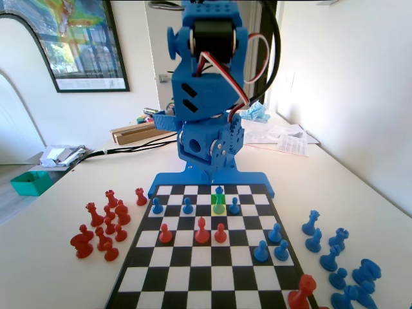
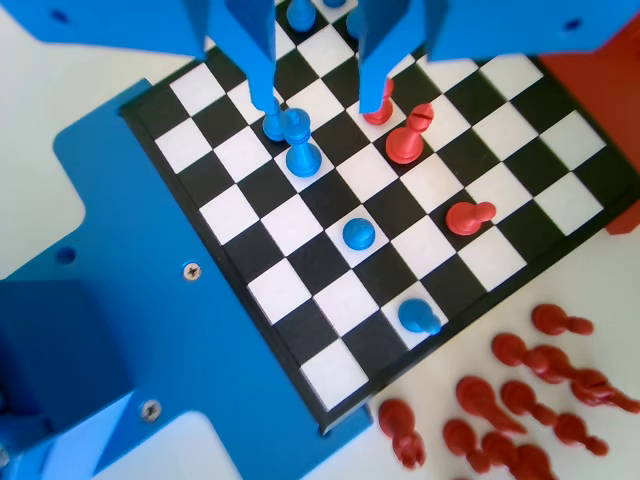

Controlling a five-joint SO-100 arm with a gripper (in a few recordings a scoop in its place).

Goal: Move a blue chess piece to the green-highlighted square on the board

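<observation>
White tabletop in a bright room, with a framed poster on the far wall in the fixed view, carries the board (image 1: 193, 270), and the blue arm stands at its far end

In the wrist view the gripper (image 2: 322, 112) hangs low over the squares with its jaws partly open and nothing clamped between them. The blue chess piece (image 2: 300, 145) stands in that gap, well off centre: it is just beside the jaw on the picture's left, perhaps touching it, though I cannot tell. A red piece (image 2: 378, 110) sits at the tip of the other jaw. So the task's thing lies between the jaws, and closing them should catch it, provided the red neighbour is not pinched along with it.

It is slim, with a rounded knob on top, and stands upright on a white square, its long axis vertical. Two blue pawns (image 2: 358, 232) lie farther along the same rank, well apart from the jaws.

In the fixed view the blue chess piece (image 1: 219, 192) appears to rest on the yellow-tinted square (image 1: 214, 210), with the green-highlighted square (image 1: 214, 199) touching it on the arm's side. I judge the coming carry to be one square toward the arm's base
</observation>
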